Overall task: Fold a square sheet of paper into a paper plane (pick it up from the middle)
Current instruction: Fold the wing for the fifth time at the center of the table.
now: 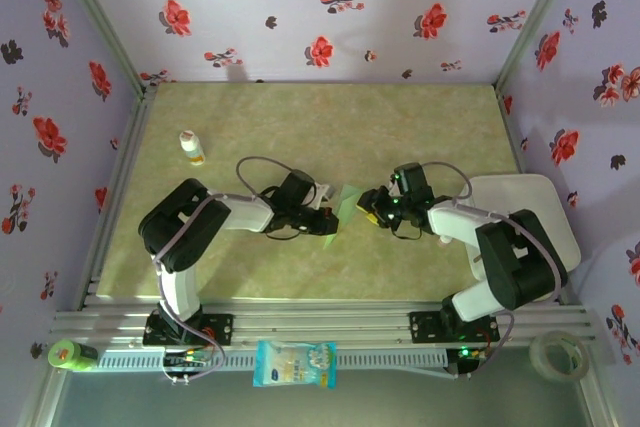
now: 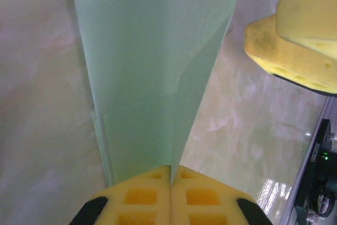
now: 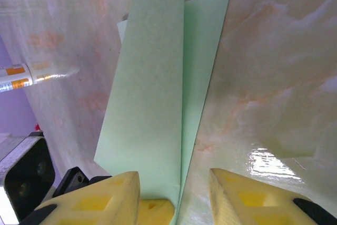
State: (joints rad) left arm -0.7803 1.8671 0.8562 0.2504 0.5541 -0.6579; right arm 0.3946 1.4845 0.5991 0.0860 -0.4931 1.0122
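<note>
I am reading the left pincer (image 2: 170, 175) as pressed together, pinching one end of the folded green paper (image 2: 152, 67) — the paper is sitting over the middle of the counter (image 1: 420, 127), between both arms. The right pincer (image 3: 174, 178) is standing spread — the paper's other end is lying out beyond its empty fingers.

Top view bright, evenly lit from above, sharp; faint soft shadows on the surface (image 1: 420, 127) just beside the paper (image 1: 348, 197). Wrist views softer: paper slightly blurred up close, white glare patch on the glossy surface right of the paper, bottom edge out of focus.
</note>
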